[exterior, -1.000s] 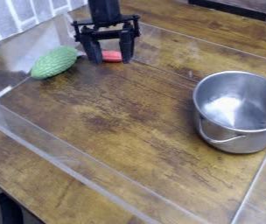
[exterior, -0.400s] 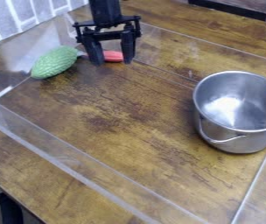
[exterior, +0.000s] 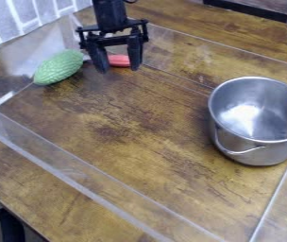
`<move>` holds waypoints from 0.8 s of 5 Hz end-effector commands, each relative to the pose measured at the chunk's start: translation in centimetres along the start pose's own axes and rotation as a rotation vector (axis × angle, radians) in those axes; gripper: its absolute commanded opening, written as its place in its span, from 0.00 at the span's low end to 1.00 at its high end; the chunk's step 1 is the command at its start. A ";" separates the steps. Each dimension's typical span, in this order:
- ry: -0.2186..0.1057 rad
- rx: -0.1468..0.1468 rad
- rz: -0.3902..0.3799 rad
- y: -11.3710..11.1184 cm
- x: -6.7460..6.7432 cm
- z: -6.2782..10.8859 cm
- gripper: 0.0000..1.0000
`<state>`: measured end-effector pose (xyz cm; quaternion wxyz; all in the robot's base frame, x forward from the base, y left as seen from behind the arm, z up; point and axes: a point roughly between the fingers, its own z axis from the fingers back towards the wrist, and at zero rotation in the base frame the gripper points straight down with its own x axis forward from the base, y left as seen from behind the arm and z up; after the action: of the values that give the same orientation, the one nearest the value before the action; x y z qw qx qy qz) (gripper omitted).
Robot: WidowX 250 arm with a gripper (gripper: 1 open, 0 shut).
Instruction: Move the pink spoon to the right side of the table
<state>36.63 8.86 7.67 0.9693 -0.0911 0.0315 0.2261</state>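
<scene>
brown wood-grain table | steel pot | green bumpy oval | pink spoon

Pale quilted silvery sheet at upper left; dark slatted strip, upper right.

Gripper: down at the pink spoon, fingers apart
Pink spoon: between the fingers, partly hidden
Green bumpy oval: just beside, left in view
Steel pot: upright, well apart, right in view
</scene>
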 end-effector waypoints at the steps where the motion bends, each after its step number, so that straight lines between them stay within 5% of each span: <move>1: -0.043 -0.010 0.014 0.4 0.3 1.3 0.00; 4: -0.041 -0.013 0.032 0.8 0.6 0.9 0.00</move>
<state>36.77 8.84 6.98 0.9679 -0.0931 0.0346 0.2310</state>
